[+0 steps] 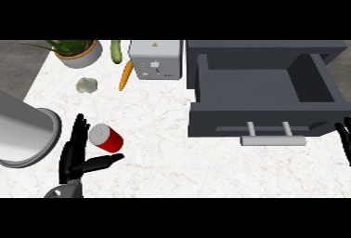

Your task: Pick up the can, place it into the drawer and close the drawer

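Can (106, 138) stands, seemingly upright, on the counter (205, 172), well apart from the open drawer (260, 93). Left hand (70, 160) is spread just beside it, fingers (79, 132) straight, holding nothing. Closing off-centre could tip it and send it rolling.

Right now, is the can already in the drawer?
No, the red can sits on the counter beside the left hand, away from the open drawer.

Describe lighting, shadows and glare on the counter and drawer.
Head view: even, soft light on the counter; head view: no hard shadows by the can; head view: drawer inside flat grey, glare-free; head view: pale sheen on the metal pot.
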### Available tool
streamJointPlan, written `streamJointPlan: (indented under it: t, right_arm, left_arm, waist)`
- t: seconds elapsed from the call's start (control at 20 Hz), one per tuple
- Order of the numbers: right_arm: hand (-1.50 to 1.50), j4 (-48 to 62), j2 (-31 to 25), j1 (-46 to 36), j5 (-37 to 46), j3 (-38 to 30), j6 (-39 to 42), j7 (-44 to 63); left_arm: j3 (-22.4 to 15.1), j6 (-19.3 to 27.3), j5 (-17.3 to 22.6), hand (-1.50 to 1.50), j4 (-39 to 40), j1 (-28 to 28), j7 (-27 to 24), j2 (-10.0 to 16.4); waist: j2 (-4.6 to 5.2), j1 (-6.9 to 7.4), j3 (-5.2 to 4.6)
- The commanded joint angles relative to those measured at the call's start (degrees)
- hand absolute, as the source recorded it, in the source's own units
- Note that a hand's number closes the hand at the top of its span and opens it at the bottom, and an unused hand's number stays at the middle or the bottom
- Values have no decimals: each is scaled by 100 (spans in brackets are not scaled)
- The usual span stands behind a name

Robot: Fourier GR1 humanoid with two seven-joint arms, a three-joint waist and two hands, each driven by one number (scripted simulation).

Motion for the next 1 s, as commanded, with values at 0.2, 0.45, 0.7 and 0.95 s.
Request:
streamJointPlan:
  t: [0.2, 0.45, 0.7, 0.95]
  right_arm:
    - [-150, 134, 128, 115, 71, -14, 50, -249]
    - [-150, -372, 126, 350, -119, -33, 109, 24]
    - [-150, -337, 12, 529, -329, -317, 395, -77]
    - [-150, -196, 111, 82, -89, -35, 90, 167]
  left_arm:
    - [-41, 69, 115, -150, 245, -350, 77, -19]
    - [6, 287, 123, -150, 720, -772, 3, -115]
    - [-142, 262, 58, -150, 752, -852, -71, -139]
    - [-45, -44, 155, -150, 1223, -1080, -428, 55]
  waist:
    - [-2, 1, 1]
    - [-1, -16, 0]
    - [-3, -17, 0]
    - [1, -6, -1]
